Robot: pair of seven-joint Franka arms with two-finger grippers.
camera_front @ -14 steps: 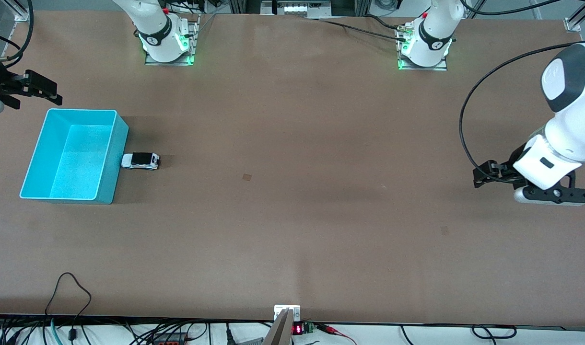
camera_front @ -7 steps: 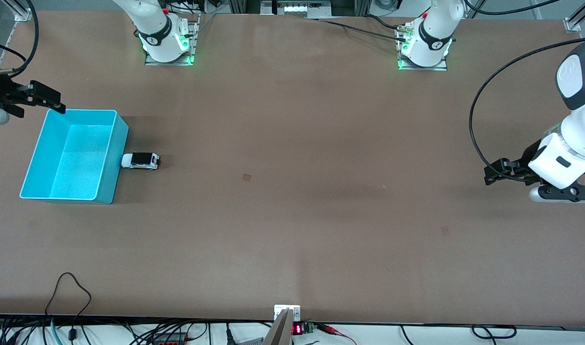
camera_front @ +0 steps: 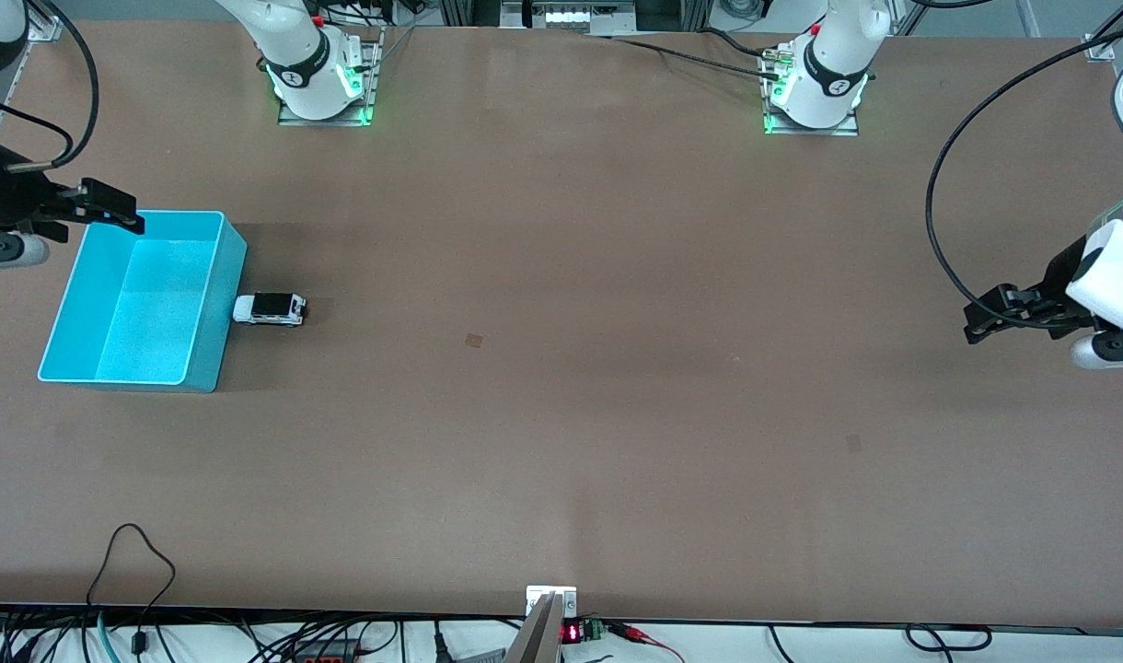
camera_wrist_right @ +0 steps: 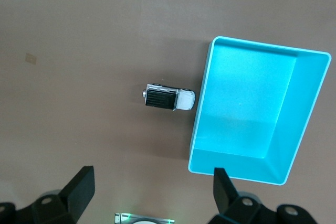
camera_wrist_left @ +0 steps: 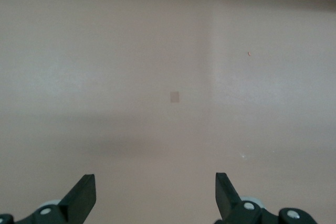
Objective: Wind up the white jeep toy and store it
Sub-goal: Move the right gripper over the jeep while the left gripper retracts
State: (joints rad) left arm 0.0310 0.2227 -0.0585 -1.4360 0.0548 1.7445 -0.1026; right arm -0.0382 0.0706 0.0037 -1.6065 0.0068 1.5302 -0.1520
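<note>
The white jeep toy (camera_front: 270, 308) with a black roof panel stands on the table, touching the turquoise bin (camera_front: 60, 304) on the side toward the table's middle. It also shows in the right wrist view (camera_wrist_right: 169, 98) beside the bin (camera_wrist_right: 199, 124). My right gripper (camera_front: 110, 206) is open and empty, high over the bin's corner nearest the robots' bases. My left gripper (camera_front: 992, 318) is open and empty, up over bare table at the left arm's end; in its wrist view (camera_wrist_left: 156, 192) only bare table shows between the fingers.
The bin is empty inside. A small square mark (camera_front: 474, 340) lies on the table near the middle. Cables (camera_front: 138, 589) hang along the table edge nearest the front camera. The two arm bases (camera_front: 322, 83) stand at the table's edge farthest from the front camera.
My right gripper has moved only slightly, over the bin's corner. My left gripper has drawn back toward the left arm's end of the table.
</note>
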